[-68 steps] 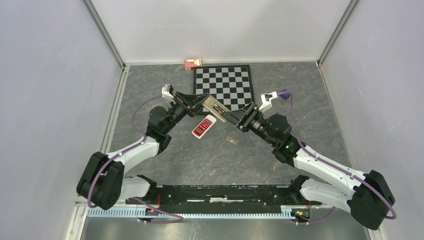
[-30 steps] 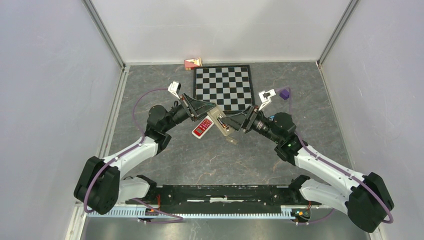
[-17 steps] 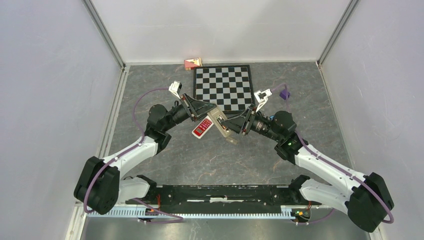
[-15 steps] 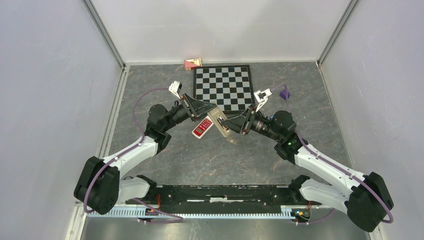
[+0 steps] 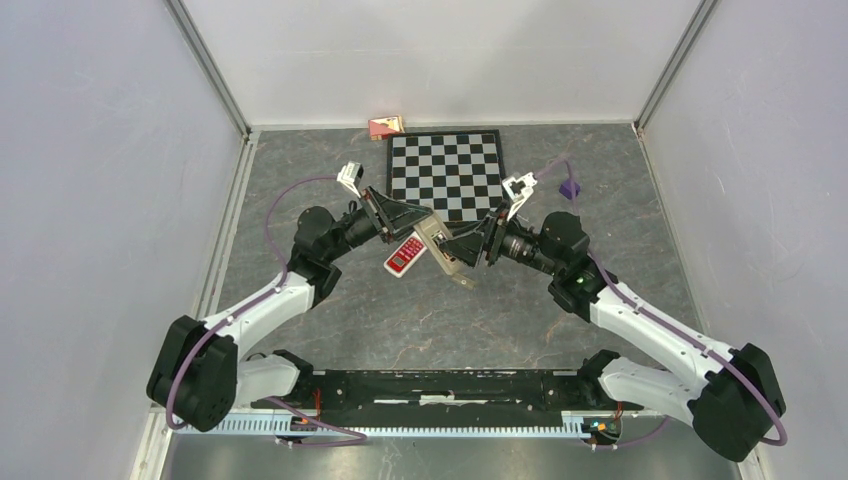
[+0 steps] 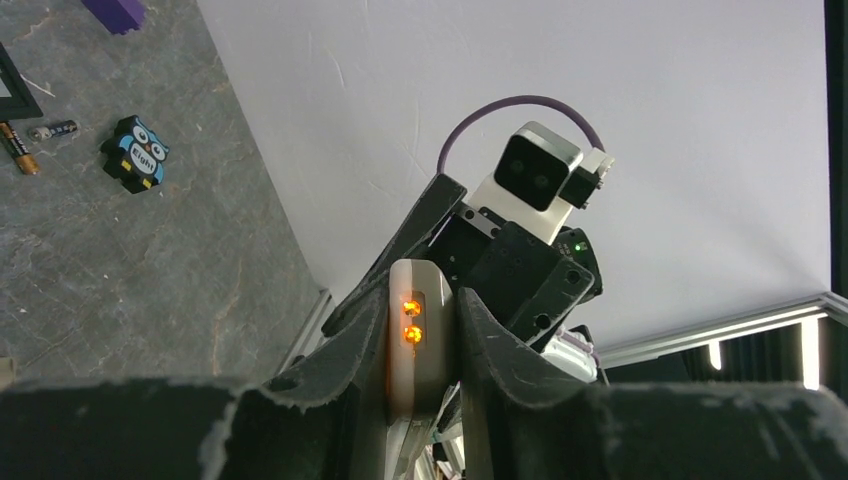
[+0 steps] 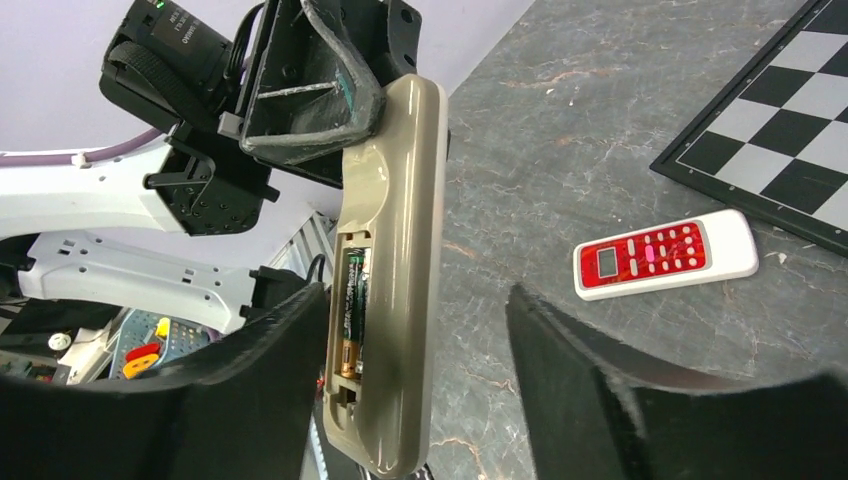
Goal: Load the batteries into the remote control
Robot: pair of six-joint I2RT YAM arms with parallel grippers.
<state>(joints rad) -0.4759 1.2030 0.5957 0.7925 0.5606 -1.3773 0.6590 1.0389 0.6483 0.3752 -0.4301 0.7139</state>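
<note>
Batteries are split up: one cell sits in the open compartment of the beige remote, lying along its long axis; whether a slot beside it is free I cannot tell. Two loose cells lie on the table at the right, near the chessboard. The left gripper clamps the remote's far end in the air. The right gripper, fingers spread, straddles its near end and looks the nearer arm to fetch them.
</note>
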